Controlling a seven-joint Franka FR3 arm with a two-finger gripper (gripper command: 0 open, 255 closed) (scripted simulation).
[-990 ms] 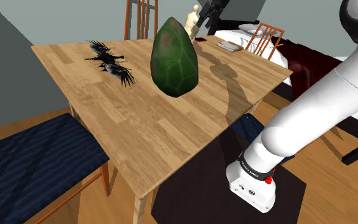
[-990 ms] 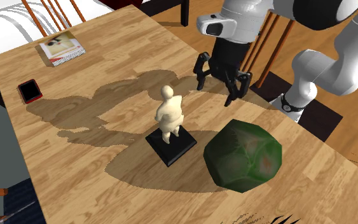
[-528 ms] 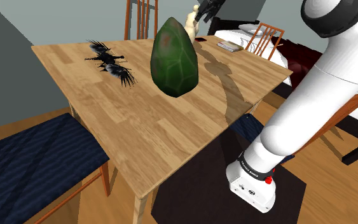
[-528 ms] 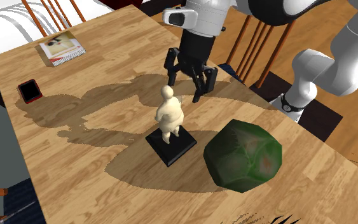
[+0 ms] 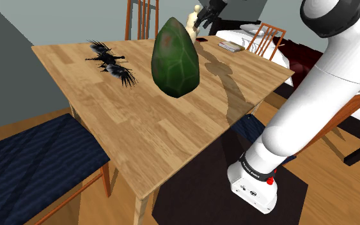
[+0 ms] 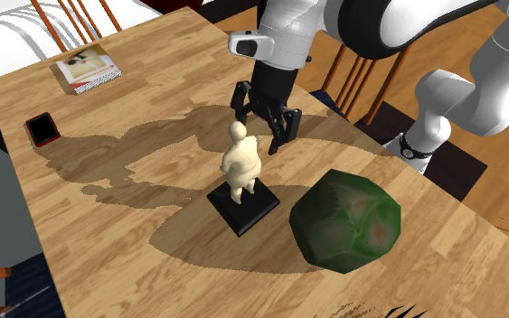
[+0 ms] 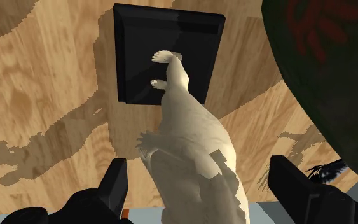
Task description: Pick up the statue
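The black two-finger gripper (image 5: 205,14) has shifted across to the cream figure statue (image 5: 194,19), far up the shoulder view. Second exterior view: the gripper (image 6: 259,131) hangs by the statue's (image 6: 241,163) head; the statue stands on a wooden table (image 6: 135,108). Wrist view: the fingers (image 7: 115,184) are wide apart and flank the torso (image 7: 190,133) without touching it.

arm (image 5: 313,108) ext'd fwd | end effector (image 6: 259,127) pts down | fingers (image 7: 114,184) wide apart

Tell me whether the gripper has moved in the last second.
Yes. The gripper moved toward the second exterior view's left, ending open over the statue.
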